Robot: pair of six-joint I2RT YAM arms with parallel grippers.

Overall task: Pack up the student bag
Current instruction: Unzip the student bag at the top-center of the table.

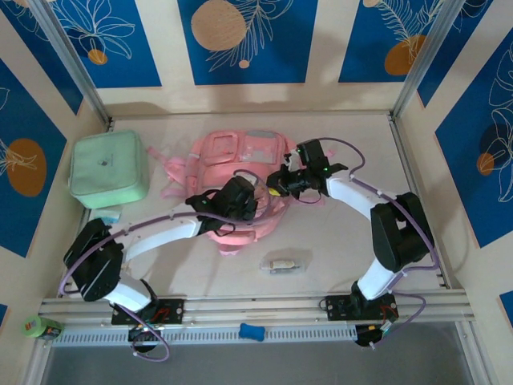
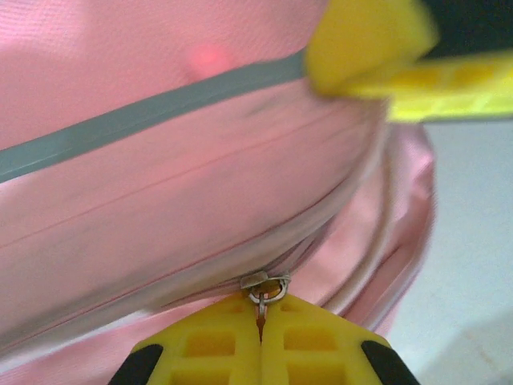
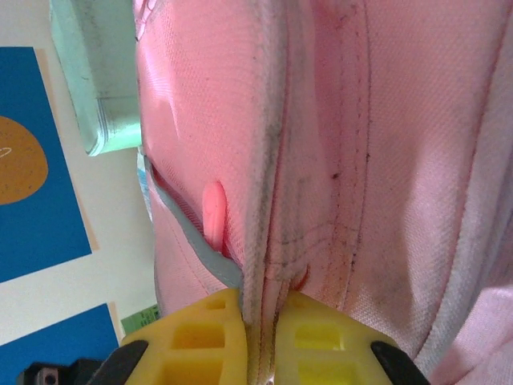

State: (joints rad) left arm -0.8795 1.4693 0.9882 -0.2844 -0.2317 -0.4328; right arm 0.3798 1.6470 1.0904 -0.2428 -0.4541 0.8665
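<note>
I've got the big soft pink fabric backpack [image 1: 240,156] lying mid surface [image 1: 321,234], w/ left pincer [image 2: 260,341] clamped on its small metal zip pull [image 2: 264,287] & right pincer [image 3: 260,321] pinched tight on a pink seam fold [image 3: 264,241] of the bag

Top cam sits high & behind the arm bases, looking down over the whole table [image 1: 337,233] w/ the student bag [image 1: 232,156] mid-frame. L wrist cam looks out along the left gripper [image 2: 260,321], v. close to the bag's zip seam; R wrist cam does likewise along the right gripper [image 3: 263,321], right up against the fabric. All 3 share the bag; top & R wrist also share the mint case [image 1: 108,168].
</note>
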